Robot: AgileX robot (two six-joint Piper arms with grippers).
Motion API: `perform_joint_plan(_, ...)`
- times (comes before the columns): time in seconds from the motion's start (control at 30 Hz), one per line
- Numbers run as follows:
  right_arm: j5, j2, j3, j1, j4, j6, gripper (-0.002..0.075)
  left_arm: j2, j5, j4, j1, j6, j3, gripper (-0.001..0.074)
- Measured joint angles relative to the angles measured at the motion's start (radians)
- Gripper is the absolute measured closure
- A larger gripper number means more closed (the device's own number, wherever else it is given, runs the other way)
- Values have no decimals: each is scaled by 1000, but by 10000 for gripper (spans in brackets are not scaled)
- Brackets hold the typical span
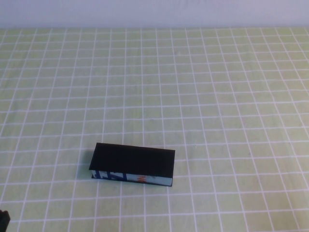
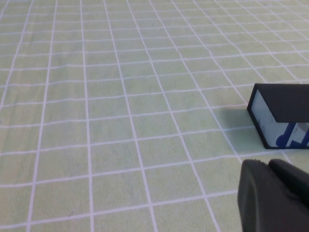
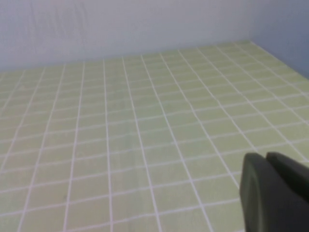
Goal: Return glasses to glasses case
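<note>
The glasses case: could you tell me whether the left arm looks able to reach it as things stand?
Probably yes. The closed glasses case lies alone on the checked tablecloth, and nothing stands between it and the left tool at the near left. The right tool is elsewhere.

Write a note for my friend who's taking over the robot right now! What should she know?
Left gripper: parked low at the table's near left corner, close to the glasses case, holding nothing.
Right gripper: over bare cloth on the right, out of the high view, holding nothing.
Glasses case: lies closed on the green checked tablecloth, near side, left of centre, blue printed edge facing the robot.
Glasses: not visible in any view; perhaps already inside the case.
Done: the lid is shut.
Left: probably nothing, but that cannot be confirmed.
</note>
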Motion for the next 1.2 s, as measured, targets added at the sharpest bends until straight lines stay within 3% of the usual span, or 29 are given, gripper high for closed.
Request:
perform_joint_plan(0.23, 118, 0, 39, -2, 0, 0, 743, 0, 0, 0, 0, 0, 0, 736)
perform_joint_plan(1.2, 122, -4, 39, -2, 7, 0, 743, 0, 0, 0, 3, 0, 0, 736)
